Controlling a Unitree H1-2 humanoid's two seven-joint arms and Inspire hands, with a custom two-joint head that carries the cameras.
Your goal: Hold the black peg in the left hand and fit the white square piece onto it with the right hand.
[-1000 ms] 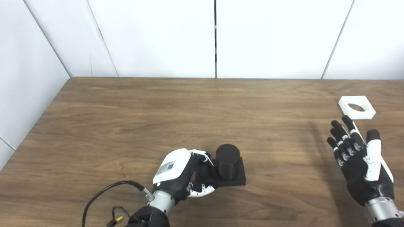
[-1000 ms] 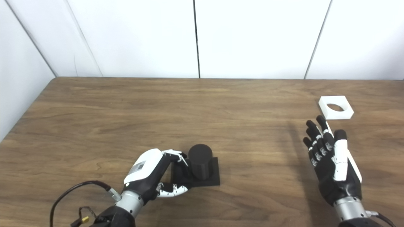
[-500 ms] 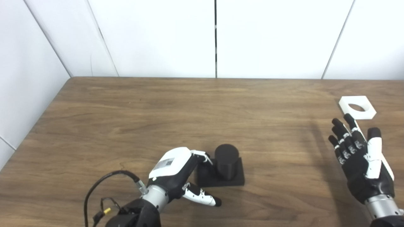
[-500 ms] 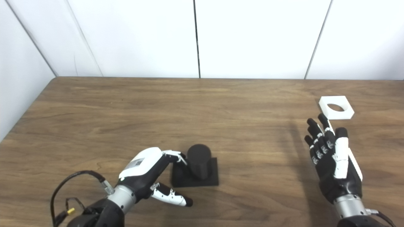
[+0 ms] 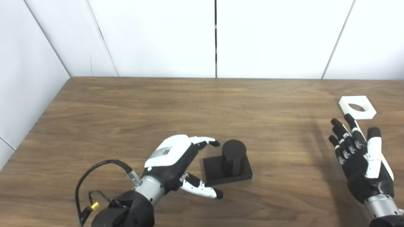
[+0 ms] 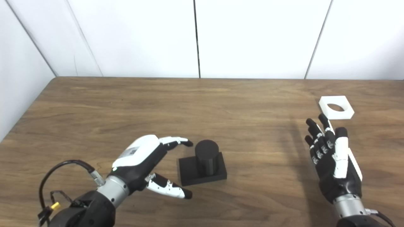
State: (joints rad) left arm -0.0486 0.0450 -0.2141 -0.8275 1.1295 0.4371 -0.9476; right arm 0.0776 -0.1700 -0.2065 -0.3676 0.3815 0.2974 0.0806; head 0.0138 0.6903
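Near the front edge of a wooden table (image 5: 176, 104), a black peg (image 5: 233, 153) stands upright on its square black base, which sits slightly askew on the wood. Just left of the peg, the robot's left hand (image 5: 172, 157) is spread and holds nothing: its fingers (image 5: 205, 140) reach toward the peg's far-left side without touching it, while the thumb (image 5: 202, 190) stretches along the table in front of the base's left corner, close to it but apart. A black cable (image 5: 101, 167) loops from the left wrist, further left of the peg.

Well to the right of the peg, the right hand (image 5: 359, 157) hovers palm-up with fingers extended and apart, gripping nothing. Beyond that hand's fingertips, farther from the peg and toward the back right of the table, the white square piece (image 5: 357, 107) lies flat, its round hole facing up; a fingertip appears just short of its near edge. White wall panels (image 5: 268, 37) rise behind the table, far behind the peg.
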